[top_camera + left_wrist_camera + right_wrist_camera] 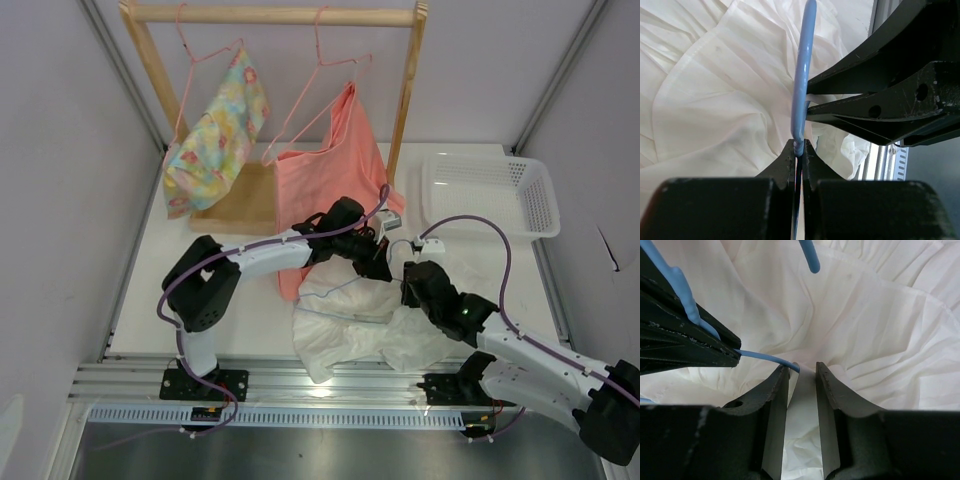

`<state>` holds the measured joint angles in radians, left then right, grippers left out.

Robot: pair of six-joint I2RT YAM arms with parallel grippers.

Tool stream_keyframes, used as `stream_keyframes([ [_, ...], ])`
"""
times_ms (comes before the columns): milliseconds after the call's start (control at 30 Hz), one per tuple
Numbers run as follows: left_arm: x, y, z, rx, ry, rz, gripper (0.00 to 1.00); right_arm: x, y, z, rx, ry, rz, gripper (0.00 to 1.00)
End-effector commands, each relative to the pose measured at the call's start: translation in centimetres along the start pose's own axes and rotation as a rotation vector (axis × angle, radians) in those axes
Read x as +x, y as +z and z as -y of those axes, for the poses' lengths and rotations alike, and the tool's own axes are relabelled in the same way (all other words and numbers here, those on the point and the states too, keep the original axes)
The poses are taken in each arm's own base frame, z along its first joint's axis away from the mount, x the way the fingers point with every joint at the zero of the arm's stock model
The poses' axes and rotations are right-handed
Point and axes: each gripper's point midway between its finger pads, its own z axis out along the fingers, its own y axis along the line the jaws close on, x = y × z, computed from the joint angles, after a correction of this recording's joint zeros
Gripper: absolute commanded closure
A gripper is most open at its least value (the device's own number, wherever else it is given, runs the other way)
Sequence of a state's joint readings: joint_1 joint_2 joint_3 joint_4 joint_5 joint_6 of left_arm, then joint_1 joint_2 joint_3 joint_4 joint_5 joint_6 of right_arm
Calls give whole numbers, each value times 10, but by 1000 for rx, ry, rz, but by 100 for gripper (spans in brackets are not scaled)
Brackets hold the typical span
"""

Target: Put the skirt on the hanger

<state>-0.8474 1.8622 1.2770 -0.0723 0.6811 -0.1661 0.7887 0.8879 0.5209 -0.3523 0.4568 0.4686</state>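
Observation:
The white skirt (350, 325) lies crumpled on the table between the two arms. The light blue hanger (330, 293) lies on top of it, mostly in plain view. My left gripper (378, 262) is shut on the hanger's wire (804, 75), pinched at the fingertips (799, 145) above the skirt (715, 100). My right gripper (408, 285) meets it from the right, and its fingers (880, 107) show beside the wire. In the right wrist view the jaws (802, 369) are slightly open, and the hanger wire (765, 358) runs into the gap between them.
A wooden rack (270, 15) stands at the back with pink hangers. On them hang a floral garment (215, 125) and a salmon garment (335, 170), which hangs just behind my left arm. A white basket (490, 190) sits at the back right.

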Motion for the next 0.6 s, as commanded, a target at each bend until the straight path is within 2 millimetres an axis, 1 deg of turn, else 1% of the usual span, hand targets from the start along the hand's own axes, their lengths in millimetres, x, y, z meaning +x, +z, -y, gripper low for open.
stream_keyframes([
  [0,-7,-7,29,99,26,5,100,-31,-1,-4,-15,81,128,89],
  [33,-7,-7,28,90,25,6,100,-33,-2,-2,-3,91,138,99],
  [67,-8,-8,23,54,21,13,97,-31,-3,2,19,82,124,100],
  [100,-6,-10,21,35,14,12,95,-35,-6,3,28,83,132,100],
  [133,-13,-13,20,13,19,29,91,-36,-7,8,52,79,141,100],
  [167,-17,-16,18,-15,21,41,72,-37,-9,10,59,77,143,100],
  [200,-29,-26,16,-76,35,80,67,-35,-11,13,64,69,138,100],
  [233,-36,-32,14,-103,40,101,63,-38,-15,13,58,71,151,100],
  [267,-45,-39,13,-127,47,127,54,-40,-17,14,56,69,154,100],
  [333,-68,-62,10,-213,55,198,46,-41,-20,16,60,70,156,100],
  [367,-74,-71,10,-235,57,218,44,-42,-20,16,63,70,158,100],
  [400,-82,-80,12,-250,66,242,43,-42,-20,16,61,67,157,100],
  [433,-89,-95,11,-296,66,269,43,-40,-19,16,65,61,150,100],
  [500,-92,-111,11,-355,71,283,43,-40,-19,17,72,59,148,100],
  [533,-90,-126,10,-413,64,295,43,-40,-20,16,67,58,149,100],
  [567,-91,-135,12,-439,63,313,43,-40,-20,16,64,60,151,100],
])
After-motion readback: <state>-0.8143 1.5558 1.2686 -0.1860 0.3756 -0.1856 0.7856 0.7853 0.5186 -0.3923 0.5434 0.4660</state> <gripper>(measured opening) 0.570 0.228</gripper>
